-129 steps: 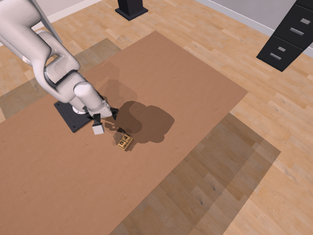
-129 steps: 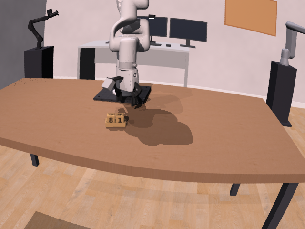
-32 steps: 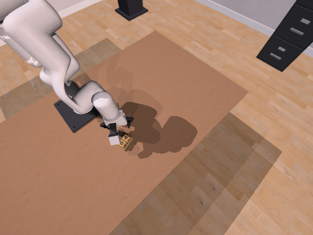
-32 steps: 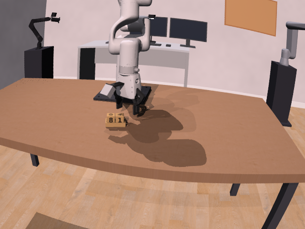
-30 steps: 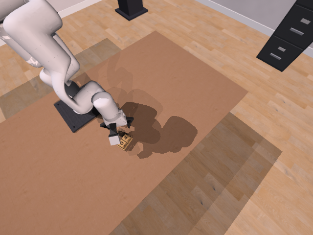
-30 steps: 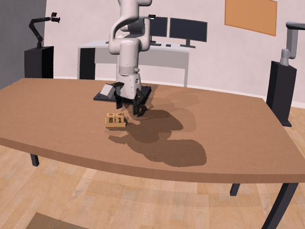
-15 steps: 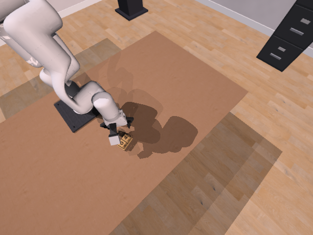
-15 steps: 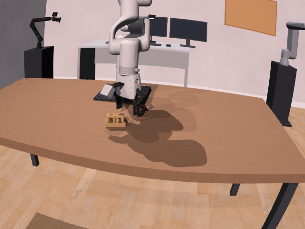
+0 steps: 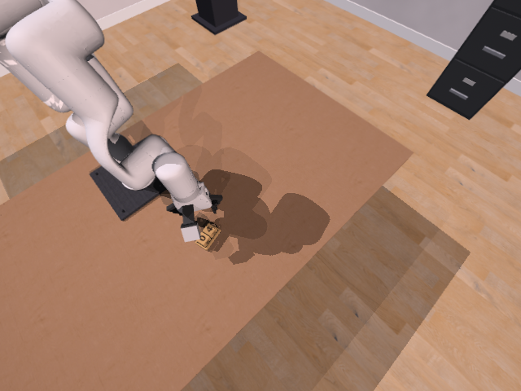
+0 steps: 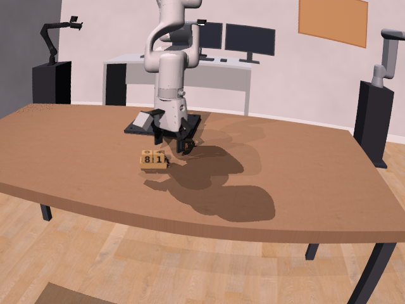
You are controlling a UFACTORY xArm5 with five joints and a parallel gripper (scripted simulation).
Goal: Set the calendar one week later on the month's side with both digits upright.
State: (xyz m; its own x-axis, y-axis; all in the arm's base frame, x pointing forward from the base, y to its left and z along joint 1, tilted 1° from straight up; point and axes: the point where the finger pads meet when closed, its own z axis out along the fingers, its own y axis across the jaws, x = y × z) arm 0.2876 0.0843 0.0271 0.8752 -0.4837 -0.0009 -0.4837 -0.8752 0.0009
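The wooden calendar tray [image 9: 212,239] sits flat on the table, just in front of the arm's base. It holds two cubes side by side. In the exterior view the left cube [image 10: 147,159] shows an 8 and the right cube [image 10: 159,159] shows a 1, both upright. From above, their top faces read 0 and 4. No month name is readable. My gripper [image 10: 169,143] is open and empty. It points down, hovering a little above the table, just behind and to the right of the tray. In the top view the gripper [image 9: 196,210] partly overlaps the tray's rear edge.
The arm's dark base plate [image 9: 121,191] lies on the table right behind the tray. A white box on the wrist [image 9: 189,232] juts out next to the tray. The table's front edge [image 10: 196,225] is well in front of the tray.
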